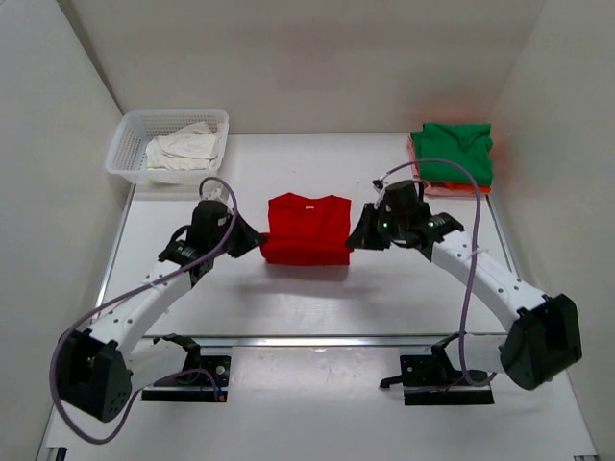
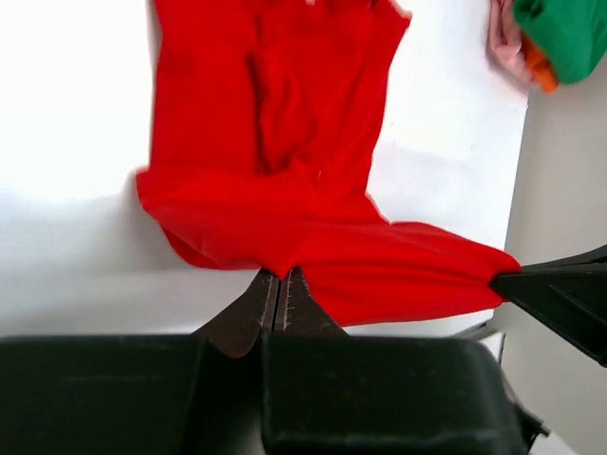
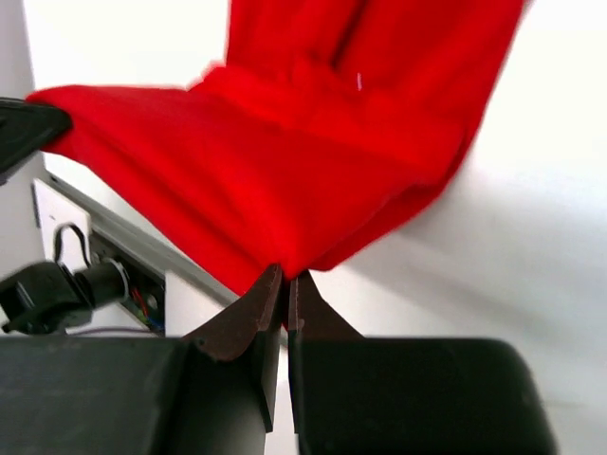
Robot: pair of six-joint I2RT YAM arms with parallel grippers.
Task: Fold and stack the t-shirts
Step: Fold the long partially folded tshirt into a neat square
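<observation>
The red t-shirt (image 1: 307,229) lies partly folded at the table's centre, its near edge lifted between both grippers. My left gripper (image 1: 258,238) is shut on its left near corner, seen in the left wrist view (image 2: 282,272). My right gripper (image 1: 356,236) is shut on its right near corner, seen in the right wrist view (image 3: 286,275). The red t-shirt fills both wrist views (image 2: 285,171) (image 3: 313,161). A folded green t-shirt (image 1: 454,150) lies on top of salmon-pink and orange ones (image 1: 452,188) at the back right. Off-white t-shirts (image 1: 181,149) lie in the basket.
A white mesh basket (image 1: 123,154) stands at the back left. White walls close in the table on three sides. A metal rail (image 1: 307,340) runs across the near edge, with the arm bases in front of it.
</observation>
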